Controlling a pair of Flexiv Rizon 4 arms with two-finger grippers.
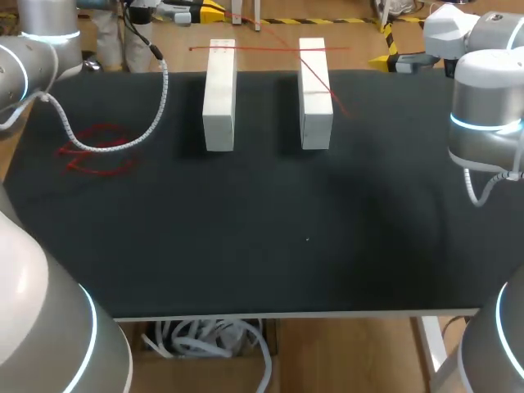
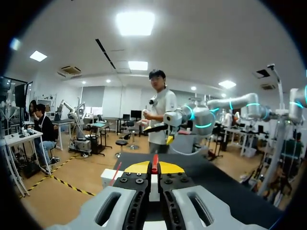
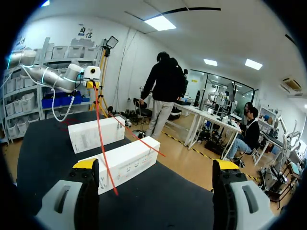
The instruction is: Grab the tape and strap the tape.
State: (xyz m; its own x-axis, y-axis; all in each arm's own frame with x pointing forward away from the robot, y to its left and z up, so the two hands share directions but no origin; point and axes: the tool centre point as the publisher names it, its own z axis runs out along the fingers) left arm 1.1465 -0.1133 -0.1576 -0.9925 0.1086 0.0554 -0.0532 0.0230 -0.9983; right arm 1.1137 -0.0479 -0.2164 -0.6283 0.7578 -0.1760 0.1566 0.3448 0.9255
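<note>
Two white blocks (image 1: 219,94) (image 1: 314,90) lie side by side at the far edge of the black table (image 1: 246,237). A thin red tape (image 1: 323,82) runs across both of them and slants over the right one. More red tape lies in loops (image 1: 98,154) at the table's left. My left gripper (image 2: 154,167) is past the far edge, shut on a red tape end; it also shows in the head view (image 1: 205,10). My right gripper (image 3: 156,165) hangs open near the far right corner, with both blocks (image 3: 125,163) (image 3: 95,134) and the tape (image 3: 103,153) ahead of it.
My left arm's grey cable (image 1: 160,106) droops over the table's left part, above the tape loops. The right arm's elbow (image 1: 483,123) stands over the table's right edge. A bundle of white cables (image 1: 205,340) lies under the near edge.
</note>
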